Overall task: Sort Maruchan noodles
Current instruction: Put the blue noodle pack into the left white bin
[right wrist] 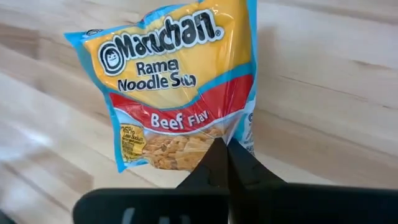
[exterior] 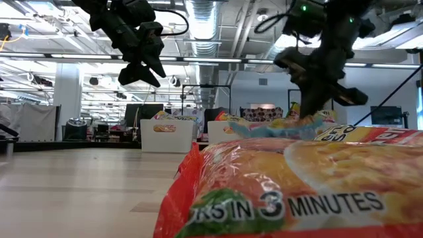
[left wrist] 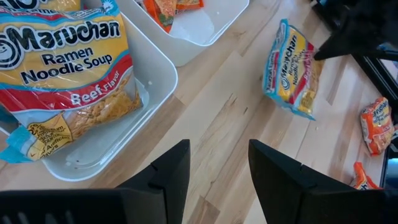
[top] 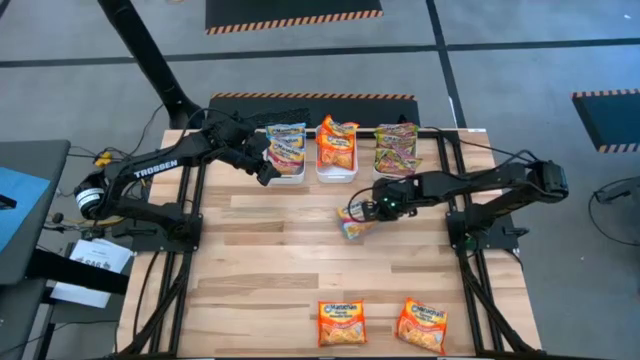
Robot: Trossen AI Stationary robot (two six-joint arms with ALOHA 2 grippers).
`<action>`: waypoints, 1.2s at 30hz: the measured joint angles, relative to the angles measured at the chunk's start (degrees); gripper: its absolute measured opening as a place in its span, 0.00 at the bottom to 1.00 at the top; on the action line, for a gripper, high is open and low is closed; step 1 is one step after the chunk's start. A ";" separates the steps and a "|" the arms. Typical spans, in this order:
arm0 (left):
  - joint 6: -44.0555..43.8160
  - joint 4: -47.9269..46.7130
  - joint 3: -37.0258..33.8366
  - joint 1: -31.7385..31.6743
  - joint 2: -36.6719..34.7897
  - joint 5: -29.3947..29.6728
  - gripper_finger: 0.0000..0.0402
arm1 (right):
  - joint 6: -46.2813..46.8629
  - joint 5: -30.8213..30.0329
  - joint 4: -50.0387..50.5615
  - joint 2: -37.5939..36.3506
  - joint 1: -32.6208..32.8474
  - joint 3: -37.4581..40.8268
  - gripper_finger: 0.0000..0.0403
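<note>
Two orange pkts (top: pixel 342 323) on wood table (top: pixel 260 270), open-plan room behind.

Low view: an orange-red noodle packet (exterior: pixel 297 192) lies against the lens, blurred and cut off at the right and bottom edges; it hides most of the table behind it. The trays (exterior: pixel 163 135) beyond are too small to read. Right wrist view: the lower edge of the beef packet (right wrist: pixel 180 87) is covered by the right gripper (right wrist: pixel 227 163), whose fingertips meet on it. Left wrist view: a beef packet (left wrist: pixel 59 74) in the white tray (left wrist: pixel 155 74) is cut off at the top and left edges.
</note>
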State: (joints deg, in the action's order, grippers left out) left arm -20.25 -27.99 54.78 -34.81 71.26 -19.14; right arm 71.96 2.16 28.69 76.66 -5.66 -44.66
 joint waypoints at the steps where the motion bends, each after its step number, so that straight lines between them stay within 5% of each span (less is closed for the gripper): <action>1: -0.01 0.00 0.00 0.01 0.00 0.00 0.37 | 0.00 -0.26 -0.03 0.00 0.33 -0.74 0.00; 12: -0.11 0.68 0.00 0.02 0.00 -0.13 0.37 | -7.33 -8.96 -0.29 -0.17 1.11 -12.06 0.00; 26: -5.34 0.98 0.00 -0.54 0.00 -3.76 0.44 | -26.39 -8.26 0.66 -0.22 -6.23 -21.63 0.00; 36: -18.71 21.54 0.00 -0.30 0.00 -5.43 0.49 | -35.89 -7.88 0.97 -0.24 -12.50 -24.28 0.00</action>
State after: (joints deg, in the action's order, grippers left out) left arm -38.97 -6.45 54.78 -35.11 71.26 -24.57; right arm 36.07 -5.72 29.66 76.42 -18.16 -68.94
